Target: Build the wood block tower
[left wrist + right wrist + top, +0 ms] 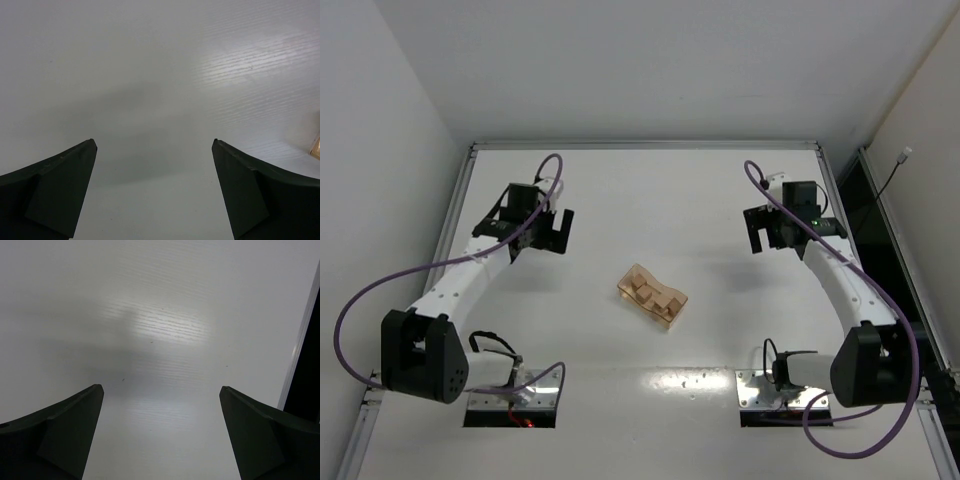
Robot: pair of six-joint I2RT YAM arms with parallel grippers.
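Top external view: the wood blocks [653, 297] lie bunched in one tan cluster at the middle of the white bench [620, 190] (single cubes can be told apart). The left hand [553, 232] hangs well to their left and the right hand [761, 236] well to their right. Both wrist views show the fingers spread wide, gripping nothing

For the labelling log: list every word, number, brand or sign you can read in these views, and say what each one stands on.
No readable text in any view.
wood blocks in the tray: any marks on them are too small to read.
left gripper and right gripper: plain dark fingers, no label or brand showing.
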